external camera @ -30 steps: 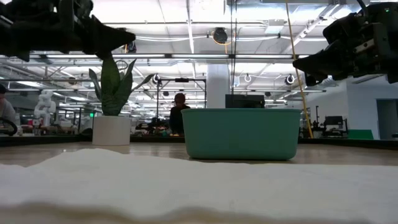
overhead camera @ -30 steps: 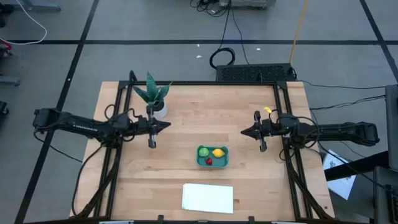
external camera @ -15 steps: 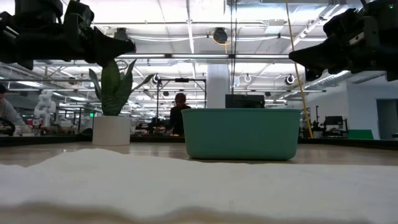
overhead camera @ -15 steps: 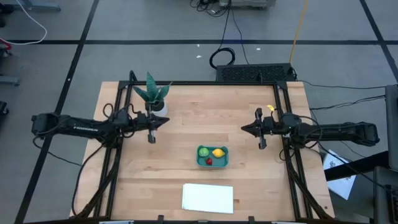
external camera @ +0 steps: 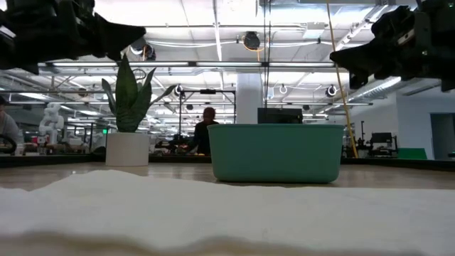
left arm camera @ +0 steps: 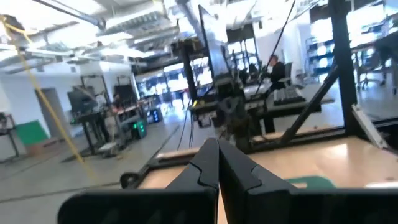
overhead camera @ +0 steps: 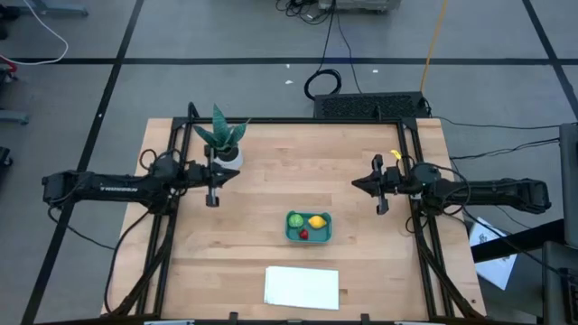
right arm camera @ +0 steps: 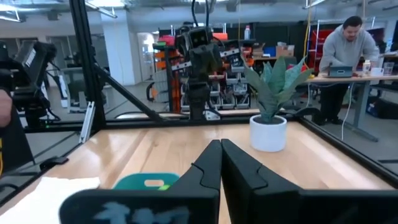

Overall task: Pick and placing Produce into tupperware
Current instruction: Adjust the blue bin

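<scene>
Now both claws are closed and empty above the table, left gripper beside the potted plant, right gripper opposite, produce inside tupperware between and below them.

A potted plant stands at the wooden surface's far left; a white sheet lies flat at its near edge.

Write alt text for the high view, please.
Top-down: a teal tupperware on a wooden table holds three produce pieces. The left gripper and right gripper, both shut, flank it, apart from it.
</scene>
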### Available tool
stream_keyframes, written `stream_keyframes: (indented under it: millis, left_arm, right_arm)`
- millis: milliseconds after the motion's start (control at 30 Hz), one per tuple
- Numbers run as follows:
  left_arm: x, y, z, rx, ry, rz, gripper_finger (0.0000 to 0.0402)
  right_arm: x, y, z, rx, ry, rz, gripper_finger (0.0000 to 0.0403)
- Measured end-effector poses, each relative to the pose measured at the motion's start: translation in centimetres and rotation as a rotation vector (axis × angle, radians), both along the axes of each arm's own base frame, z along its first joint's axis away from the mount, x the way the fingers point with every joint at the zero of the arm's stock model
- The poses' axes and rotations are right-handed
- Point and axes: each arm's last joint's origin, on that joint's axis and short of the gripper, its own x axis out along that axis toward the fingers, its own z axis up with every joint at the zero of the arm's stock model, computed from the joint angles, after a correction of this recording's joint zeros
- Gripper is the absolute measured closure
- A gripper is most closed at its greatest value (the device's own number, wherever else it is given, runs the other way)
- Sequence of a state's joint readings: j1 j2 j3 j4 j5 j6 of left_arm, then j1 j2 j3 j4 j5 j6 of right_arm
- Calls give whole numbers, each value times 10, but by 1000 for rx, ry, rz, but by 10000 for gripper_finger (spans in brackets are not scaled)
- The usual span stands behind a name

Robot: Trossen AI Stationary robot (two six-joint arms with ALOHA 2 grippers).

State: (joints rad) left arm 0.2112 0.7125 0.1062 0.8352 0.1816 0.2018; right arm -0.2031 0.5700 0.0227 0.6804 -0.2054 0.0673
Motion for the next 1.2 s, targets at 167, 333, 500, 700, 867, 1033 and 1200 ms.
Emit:
stream_keyframes:
  millis: [167,333,500,700,867,1033,1200]
  left_arm:
    - [-4,-3,-3,-10,55,46,401]
    - [-8,-7,-2,5,64,82,401]
    - [-11,-11,-5,6,103,111,401]
    - [-14,-16,-7,17,131,147,401]
    - [-14,-20,-8,23,151,147,401]
    - [-14,-22,-9,38,160,124,401]
    - [-14,-22,-9,39,159,121,393]
  right_arm:
    - [-2,1,3,7,-30,5,403]
    - [-4,1,4,4,-28,6,403]
    - [-4,1,1,-1,-1,6,403]
    - [-4,1,-1,-5,18,6,403]
    - [-4,2,-3,-7,36,12,403]
    - [-3,5,-9,-27,97,40,403]
    - [-1,15,-12,14,135,118,403]
